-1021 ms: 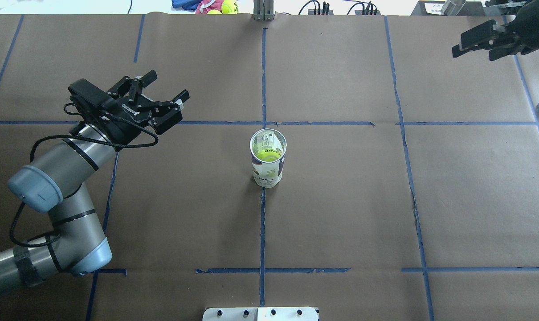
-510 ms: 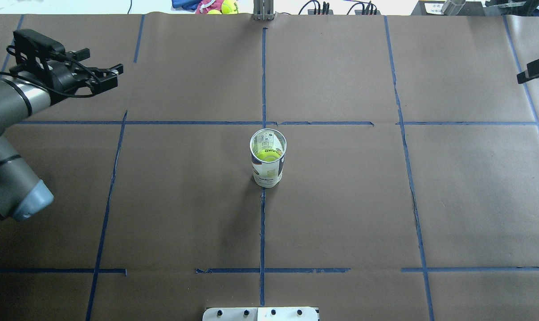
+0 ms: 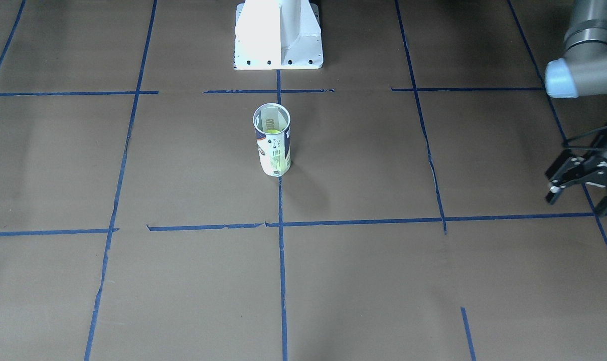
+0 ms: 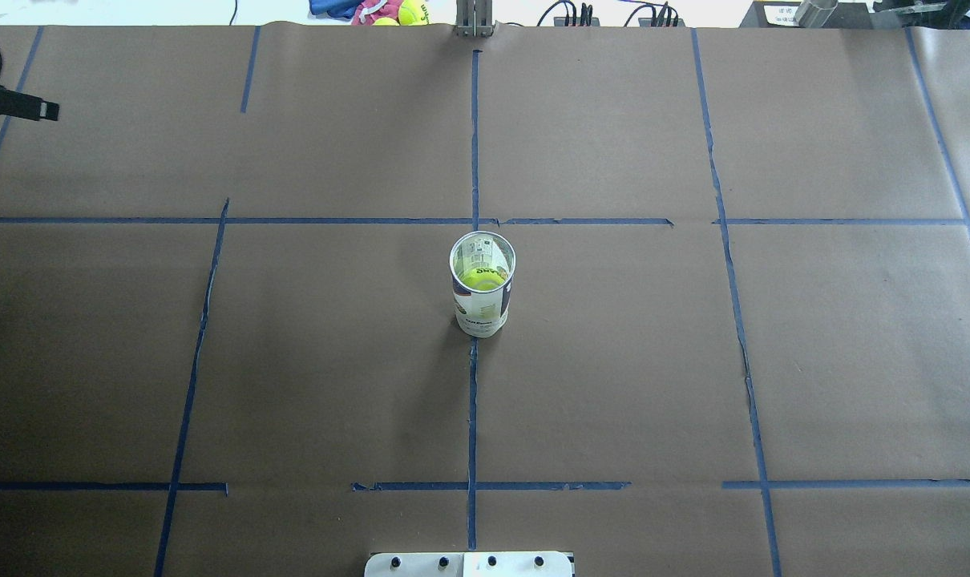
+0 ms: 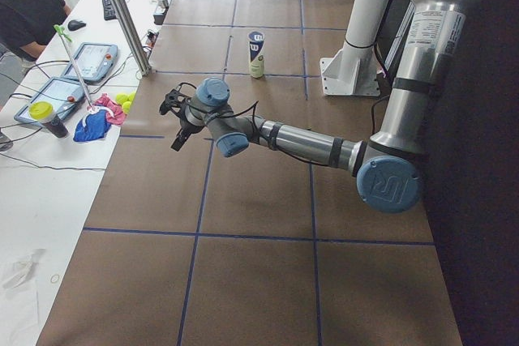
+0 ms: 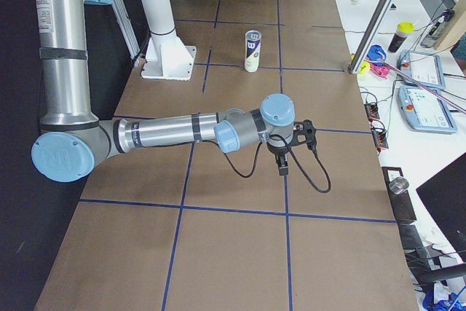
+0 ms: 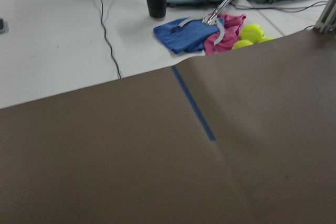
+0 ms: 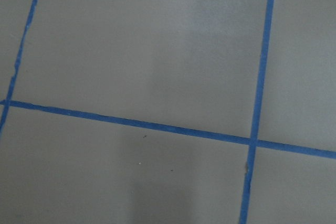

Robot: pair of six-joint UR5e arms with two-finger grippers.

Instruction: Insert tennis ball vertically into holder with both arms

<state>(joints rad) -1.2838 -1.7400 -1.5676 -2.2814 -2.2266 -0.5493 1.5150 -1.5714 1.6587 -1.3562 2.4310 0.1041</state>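
Note:
The holder (image 4: pixel 482 292) stands upright at the table's centre, its mouth open upward. The tennis ball (image 4: pixel 481 278) sits inside it, yellow-green, below the rim. From the front, the holder (image 3: pixel 273 145) shows its navy band, and the ball (image 3: pixel 273 132) shows inside it. My left gripper (image 3: pixel 582 199) hangs far off at the table's left side, open and empty; overhead only one of its fingertips (image 4: pixel 32 108) shows at the edge. My right gripper (image 6: pixel 286 152) is far from the holder near the table's right end; it is open.
The white pedestal base (image 3: pixel 278 35) stands at the robot's edge of the table. Beyond the far edge lie spare yellow balls and a blue and pink cloth (image 4: pixel 373 11), beside a metal post (image 4: pixel 474 20). A seated person (image 5: pixel 28 10) and tablets are off the table.
Both arms have swung outward, away from the holder. The left gripper went to the overhead view's left edge and the right one left that view. Holder and ball have not moved.

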